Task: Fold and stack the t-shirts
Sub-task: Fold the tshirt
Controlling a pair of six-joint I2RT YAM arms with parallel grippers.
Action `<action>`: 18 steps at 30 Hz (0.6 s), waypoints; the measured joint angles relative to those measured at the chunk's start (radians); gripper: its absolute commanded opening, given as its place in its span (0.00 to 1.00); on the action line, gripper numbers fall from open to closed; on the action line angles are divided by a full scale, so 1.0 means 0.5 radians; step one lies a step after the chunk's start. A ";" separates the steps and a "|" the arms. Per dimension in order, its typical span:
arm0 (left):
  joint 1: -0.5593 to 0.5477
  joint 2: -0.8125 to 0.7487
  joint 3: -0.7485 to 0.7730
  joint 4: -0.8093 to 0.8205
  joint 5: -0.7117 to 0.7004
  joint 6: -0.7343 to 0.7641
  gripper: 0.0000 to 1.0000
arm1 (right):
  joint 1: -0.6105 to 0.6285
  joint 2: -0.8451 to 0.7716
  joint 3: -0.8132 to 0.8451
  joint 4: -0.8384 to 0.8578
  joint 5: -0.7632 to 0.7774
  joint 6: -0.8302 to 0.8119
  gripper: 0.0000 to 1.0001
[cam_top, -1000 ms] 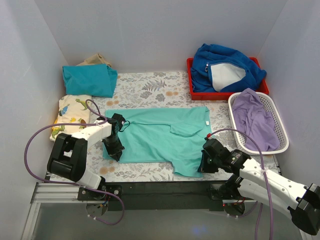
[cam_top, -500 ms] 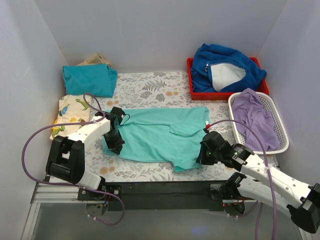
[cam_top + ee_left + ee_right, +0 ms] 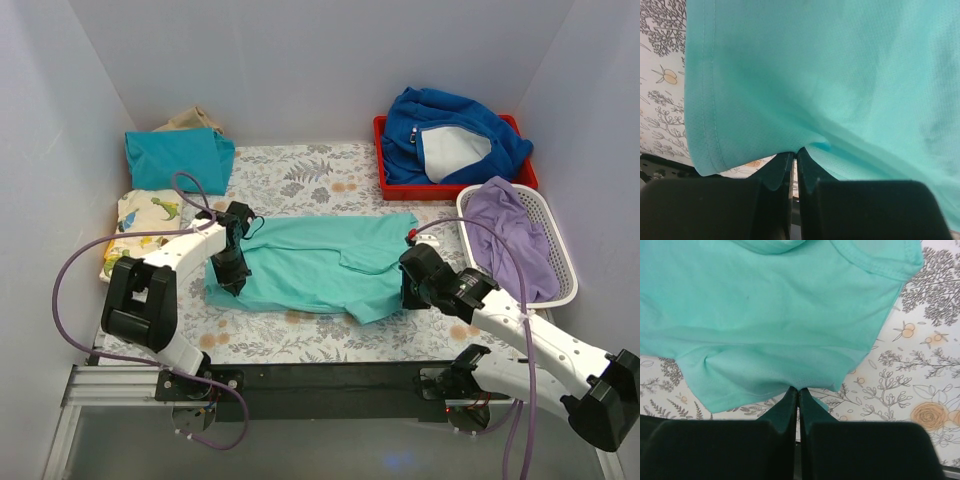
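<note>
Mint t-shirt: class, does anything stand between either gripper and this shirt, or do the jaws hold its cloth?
Nothing visible stands between them. The left gripper and the right gripper are each shut directly on an edge of the mint t-shirt.

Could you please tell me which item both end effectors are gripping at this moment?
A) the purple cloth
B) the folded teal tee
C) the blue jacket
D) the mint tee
D: the left end effector and the right end effector are each shut on an edge of the mint tee, as both wrist views show.
</note>
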 measured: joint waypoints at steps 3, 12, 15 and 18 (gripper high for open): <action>0.002 0.053 0.037 0.000 -0.040 0.025 0.00 | -0.060 0.053 0.034 0.000 0.044 -0.076 0.01; 0.017 0.177 0.214 0.047 -0.112 0.105 0.00 | -0.304 0.207 0.113 0.056 0.045 -0.316 0.01; 0.017 0.240 0.267 0.081 -0.142 0.138 0.00 | -0.362 0.265 0.124 0.108 0.012 -0.393 0.01; 0.017 0.307 0.310 0.105 -0.165 0.165 0.00 | -0.410 0.324 0.133 0.157 -0.016 -0.458 0.01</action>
